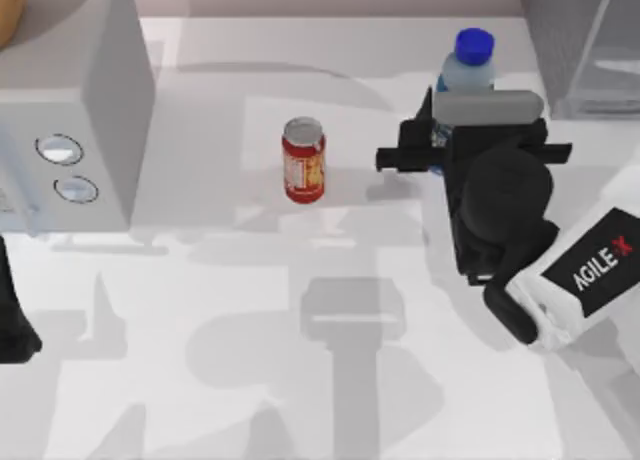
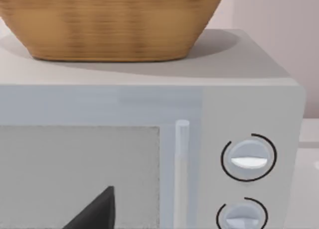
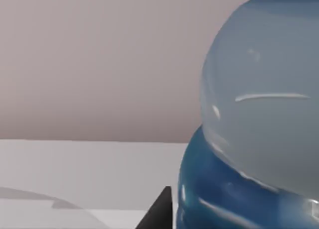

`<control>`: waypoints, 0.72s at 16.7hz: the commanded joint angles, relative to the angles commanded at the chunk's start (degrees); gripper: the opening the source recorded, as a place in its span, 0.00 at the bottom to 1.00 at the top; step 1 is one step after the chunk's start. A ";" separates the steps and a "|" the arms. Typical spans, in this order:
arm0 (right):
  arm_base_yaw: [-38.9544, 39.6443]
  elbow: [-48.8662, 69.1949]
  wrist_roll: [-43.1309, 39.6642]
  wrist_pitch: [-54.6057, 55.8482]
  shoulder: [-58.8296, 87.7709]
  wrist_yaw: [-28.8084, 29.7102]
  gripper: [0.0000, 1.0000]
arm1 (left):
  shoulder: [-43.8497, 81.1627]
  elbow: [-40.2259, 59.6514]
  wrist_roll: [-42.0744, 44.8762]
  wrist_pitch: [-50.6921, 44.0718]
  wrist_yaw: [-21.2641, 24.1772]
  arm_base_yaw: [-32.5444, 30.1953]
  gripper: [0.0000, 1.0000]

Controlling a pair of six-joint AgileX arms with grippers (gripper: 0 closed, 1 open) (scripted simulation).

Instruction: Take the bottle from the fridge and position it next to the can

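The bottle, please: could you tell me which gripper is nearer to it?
Right. The right gripper is at the bottle, closed around its lower body right of the can. The left arm sits parked at the table's far left edge.

The white desk (image 1: 300, 360) carries the scene. The red can (image 1: 303, 160) stands upright near its centre, toward twelve o'clock. At nine o'clock sits a light grey box with two round dials (image 1: 90, 110), resting on the desk. At about one o'clock the bottle (image 1: 465, 80) stands upright, well apart from the can. At the two o'clock corner the fridge (image 1: 585, 45) sits at the desk's edge.
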 joint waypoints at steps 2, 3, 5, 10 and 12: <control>0.00 0.00 0.00 0.00 0.00 0.00 0.15 | 0.00 0.00 0.00 0.00 0.00 0.00 1.00; 0.00 0.00 0.00 0.00 0.00 0.00 0.23 | 0.00 0.00 0.00 0.00 0.00 0.00 1.00; 0.00 0.00 0.00 0.00 0.00 0.00 0.38 | 0.00 0.00 0.00 0.00 0.00 0.00 1.00; 0.00 0.00 0.00 0.00 0.00 0.00 0.75 | 0.00 0.00 0.00 0.00 0.00 0.00 1.00; 0.00 0.00 0.00 0.00 0.00 0.00 0.90 | 0.00 0.00 0.00 0.00 0.00 0.00 1.00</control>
